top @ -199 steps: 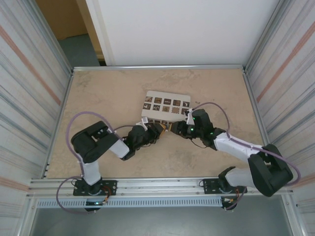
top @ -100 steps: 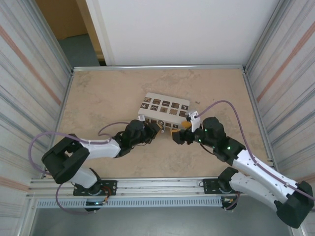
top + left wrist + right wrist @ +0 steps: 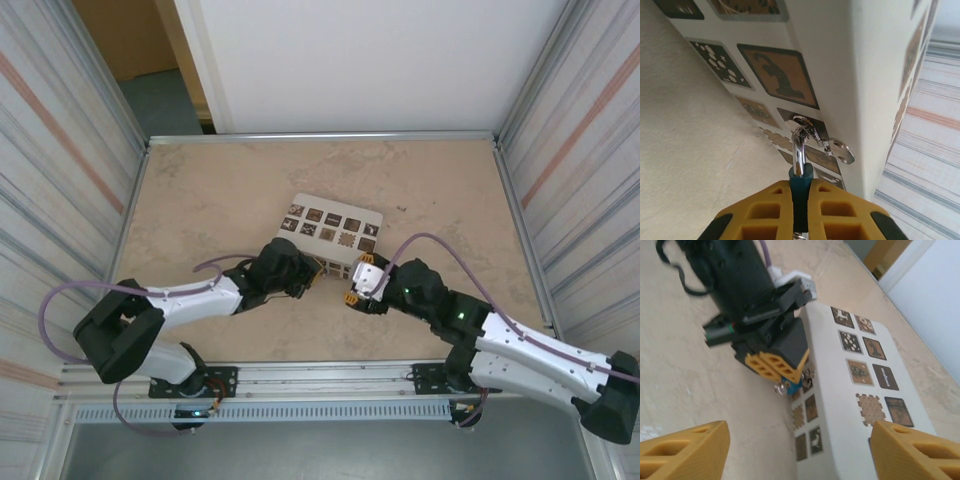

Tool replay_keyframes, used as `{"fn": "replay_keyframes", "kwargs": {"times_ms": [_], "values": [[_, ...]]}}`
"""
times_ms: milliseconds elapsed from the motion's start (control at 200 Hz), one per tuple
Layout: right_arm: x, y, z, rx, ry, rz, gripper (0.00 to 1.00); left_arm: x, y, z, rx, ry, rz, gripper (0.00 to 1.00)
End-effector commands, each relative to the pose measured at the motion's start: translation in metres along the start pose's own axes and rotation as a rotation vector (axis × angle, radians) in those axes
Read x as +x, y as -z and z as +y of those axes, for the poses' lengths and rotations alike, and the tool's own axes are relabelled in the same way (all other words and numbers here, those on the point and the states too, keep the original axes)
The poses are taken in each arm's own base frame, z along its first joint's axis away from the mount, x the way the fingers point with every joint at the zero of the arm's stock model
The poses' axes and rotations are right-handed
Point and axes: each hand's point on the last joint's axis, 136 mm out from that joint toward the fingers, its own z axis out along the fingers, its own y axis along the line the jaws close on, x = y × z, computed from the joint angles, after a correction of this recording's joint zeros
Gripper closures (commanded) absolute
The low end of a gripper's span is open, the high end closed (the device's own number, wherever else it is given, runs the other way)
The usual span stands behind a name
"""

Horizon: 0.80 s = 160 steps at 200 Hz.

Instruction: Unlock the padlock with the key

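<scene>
My left gripper (image 3: 800,186) is shut on the blue padlock (image 3: 801,175), whose silver shackle (image 3: 798,147) points at the side of the white box (image 3: 860,75). A silver key (image 3: 842,151) hangs on a ring at the shackle, against the box. In the right wrist view the left gripper's yellow fingers (image 3: 772,365) hold the padlock (image 3: 794,386) beside the box, with a small silver piece at its near end. My right gripper (image 3: 797,455) stands open, a little short of the padlock, with nothing between its fingers. From above, the left gripper (image 3: 312,268) and right gripper (image 3: 356,282) face each other.
The white box (image 3: 335,225), printed with brown picture tiles, lies mid-table right behind both grippers. Metal frame rails and striped walls close in the table on the left and right. A purple cable (image 3: 440,245) loops over the right arm.
My right gripper has opened and drawn back towards the near edge, away from the padlock. The left arm has swung outwards and still holds the padlock at the box.
</scene>
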Motion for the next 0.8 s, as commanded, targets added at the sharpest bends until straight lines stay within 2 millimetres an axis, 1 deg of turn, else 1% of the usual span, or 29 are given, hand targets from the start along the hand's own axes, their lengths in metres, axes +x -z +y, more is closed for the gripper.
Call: {"fn": "replay_keyframes", "kwargs": {"times_ms": [0, 105, 281, 311, 331, 486, 671, 797], "values": [[0.007, -0.010, -0.005, 0.078, 0.153, 0.055, 0.32, 0.005, 0.004, -0.028, 0.055, 0.037, 0.022, 1.00], [0.008, -0.022, -0.001, 0.092, 0.177, 0.062, 0.35, 0.007, 0.002, -0.032, 0.058, 0.050, 0.029, 1.00], [0.012, -0.040, 0.003, 0.107, 0.175, 0.054, 0.48, 0.010, 0.000, -0.035, 0.063, 0.060, 0.048, 1.00], [0.011, -0.040, 0.002, 0.112, 0.172, 0.044, 0.49, 0.010, -0.001, -0.035, 0.064, 0.060, 0.050, 1.00], [0.016, -0.046, 0.006, 0.099, 0.176, 0.062, 0.50, 0.010, -0.001, -0.036, 0.066, 0.061, 0.050, 1.00], [0.023, -0.059, 0.012, 0.092, 0.170, 0.072, 0.57, 0.010, -0.002, -0.036, 0.069, 0.063, 0.054, 1.00], [0.034, -0.073, 0.018, 0.085, 0.152, 0.091, 0.62, 0.011, -0.002, -0.036, 0.072, 0.064, 0.056, 1.00], [0.038, -0.079, 0.018, 0.091, 0.141, 0.096, 0.65, 0.011, -0.002, -0.035, 0.073, 0.063, 0.057, 1.00]]}}
